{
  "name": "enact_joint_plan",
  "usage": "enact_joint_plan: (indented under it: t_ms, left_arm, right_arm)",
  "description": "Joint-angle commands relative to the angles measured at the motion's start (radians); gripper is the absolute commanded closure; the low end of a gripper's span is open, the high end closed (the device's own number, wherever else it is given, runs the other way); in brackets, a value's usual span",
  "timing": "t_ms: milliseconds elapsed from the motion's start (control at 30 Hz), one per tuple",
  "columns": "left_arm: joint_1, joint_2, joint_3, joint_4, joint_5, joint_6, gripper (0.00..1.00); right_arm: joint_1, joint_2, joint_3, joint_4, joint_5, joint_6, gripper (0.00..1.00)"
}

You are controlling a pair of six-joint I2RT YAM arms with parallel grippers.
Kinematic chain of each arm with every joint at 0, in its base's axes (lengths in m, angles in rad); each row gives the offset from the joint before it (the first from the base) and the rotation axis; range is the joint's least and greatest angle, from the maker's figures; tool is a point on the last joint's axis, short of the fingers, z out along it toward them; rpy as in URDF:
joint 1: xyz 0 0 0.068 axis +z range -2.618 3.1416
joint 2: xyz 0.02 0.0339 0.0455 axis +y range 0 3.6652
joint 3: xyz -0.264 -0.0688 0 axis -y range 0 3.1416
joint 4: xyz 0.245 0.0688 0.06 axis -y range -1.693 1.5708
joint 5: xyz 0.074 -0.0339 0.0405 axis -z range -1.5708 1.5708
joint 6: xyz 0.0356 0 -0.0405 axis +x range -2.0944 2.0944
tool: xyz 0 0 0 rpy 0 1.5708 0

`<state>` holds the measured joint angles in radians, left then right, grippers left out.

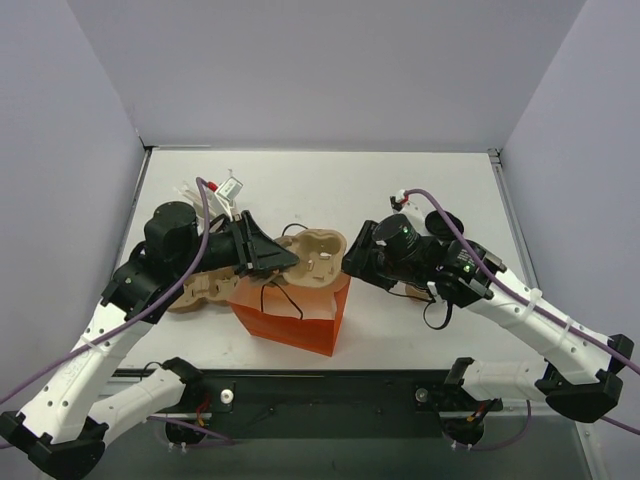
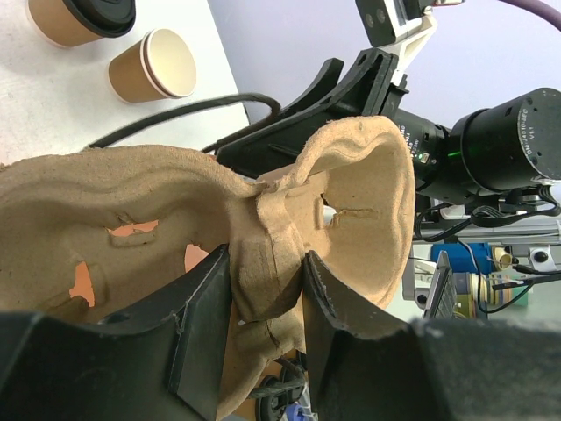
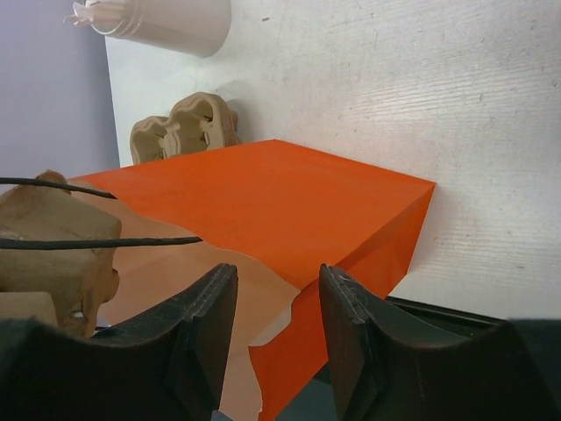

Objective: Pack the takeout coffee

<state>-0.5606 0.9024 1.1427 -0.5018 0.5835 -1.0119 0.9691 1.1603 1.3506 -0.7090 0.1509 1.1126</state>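
The takeout coffee (image 2: 79,17), a tan cup with a black lid, stands on the table at the top left of the left wrist view; the top view shows its lid behind my right arm. My left gripper (image 2: 267,272) is shut on the middle ridge of a moulded pulp cup carrier (image 2: 351,202). That carrier (image 1: 318,258) hangs tilted over the mouth of the orange bag (image 1: 300,320). At the bag's right rim, my right gripper (image 1: 350,265) is open. Its fingers straddle the torn top edge of the orange bag (image 3: 289,193) without pressing on it.
A tan cup with no lid (image 2: 158,66) stands beside the coffee. A second pulp carrier (image 1: 200,290) lies left of the bag, under my left arm. At the back left is a white cup of stirrers (image 1: 215,195). The bag's black cord handles (image 3: 88,241) stretch across its opening.
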Motion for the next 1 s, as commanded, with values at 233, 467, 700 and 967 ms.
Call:
enact_joint_plan:
  t_ms: [233, 467, 700, 967]
  left_arm:
    - [0.007, -0.022, -0.011, 0.066, 0.026, -0.019, 0.59]
    - [0.007, -0.026, -0.009, 0.055, 0.029, -0.022, 0.59]
    - [0.007, -0.043, -0.023, 0.049, 0.027, -0.036, 0.59]
    - [0.008, -0.074, -0.078, 0.077, 0.026, -0.067, 0.59]
  right_arm:
    - [-0.003, -0.022, -0.033, 0.002, -0.065, -0.043, 0.59]
    - [-0.004, -0.008, -0.042, 0.002, -0.067, -0.053, 0.63]
    - [-0.036, 0.032, 0.004, 0.002, -0.019, -0.086, 0.83]
    - [-0.044, 0.062, 0.018, 0.002, 0.010, -0.076, 1.00]
